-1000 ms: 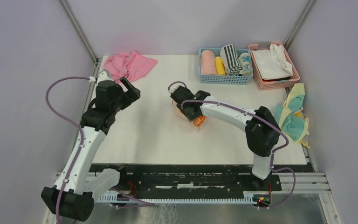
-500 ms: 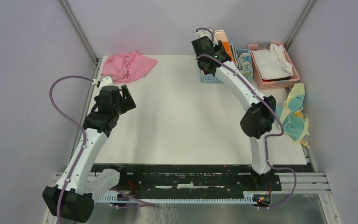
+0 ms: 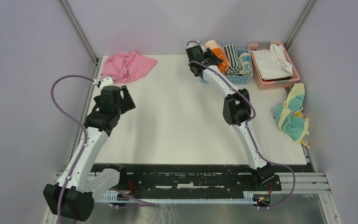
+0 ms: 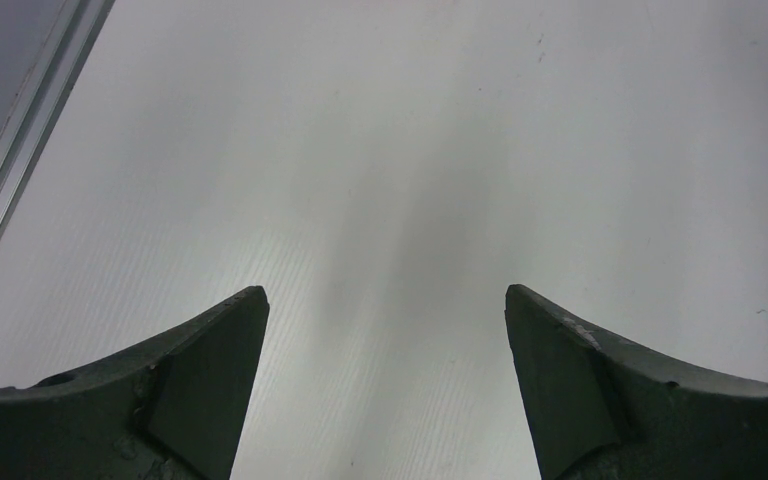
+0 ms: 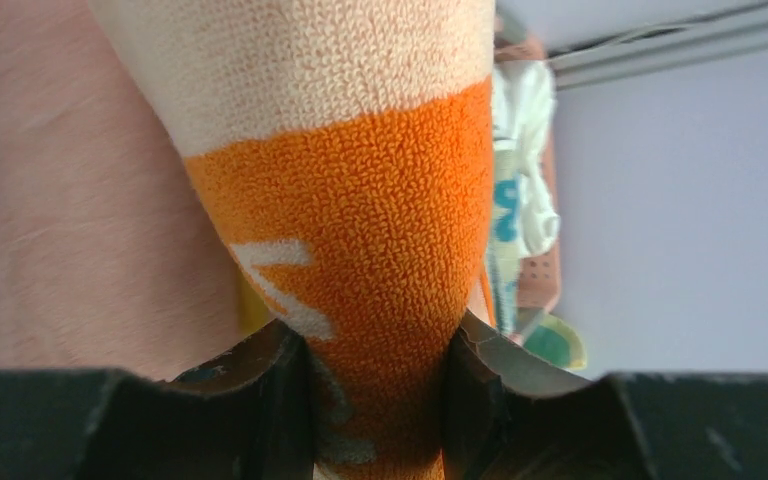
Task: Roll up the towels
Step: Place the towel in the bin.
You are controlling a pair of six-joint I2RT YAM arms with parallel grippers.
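My right gripper (image 3: 210, 54) is shut on the rolled orange towel with white lettering (image 3: 219, 55) and holds it over the left end of the blue basket (image 3: 227, 78) at the table's far side. In the right wrist view the orange towel (image 5: 360, 230) is pinched between the two fingers, with my right gripper (image 5: 375, 360) closed round it. My left gripper (image 3: 127, 97) is open and empty above the bare table at the left; in the left wrist view my left gripper (image 4: 385, 320) shows only white table between its fingers. Teal-and-yellow towels (image 3: 292, 116) lie at the right edge.
A crumpled pink towel (image 3: 128, 65) lies at the far left corner. The blue basket holds rolled towels, among them a striped one (image 3: 230, 58). A pink basket (image 3: 274, 65) with white cloth stands to its right. Frame posts stand at both far corners.
My right gripper has carried the orange towel from the middle of the table to above the blue basket. My left gripper has drawn back a little toward the left.
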